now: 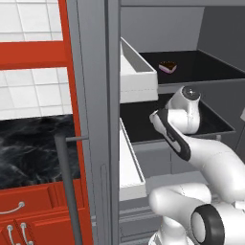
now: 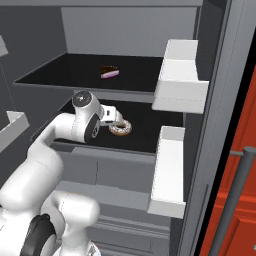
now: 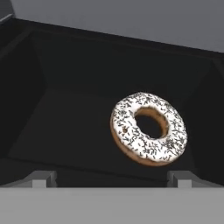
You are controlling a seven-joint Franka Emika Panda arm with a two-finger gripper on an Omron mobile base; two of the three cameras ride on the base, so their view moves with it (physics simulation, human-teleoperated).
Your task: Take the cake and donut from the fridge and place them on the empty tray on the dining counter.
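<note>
reaching along the fridge [image 2: 210, 150] shelf, the spread gripper [image 3: 111, 177] faces the donut [image 3: 148, 129], its fingertips cropped.

The white arm [image 2: 35, 165] rises from the base, bends at a dark elbow joint and reaches forward toward twelve o'clock; its wrist [image 1: 186, 107] lies about level; the claw [image 3: 111, 177] stands wide apart, holding nothing, both fingertips [image 3: 43, 178] bare.

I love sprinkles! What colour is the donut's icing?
White icing with dark sprinkles on the donut, over tan dough. The hand view shows it best.
</note>
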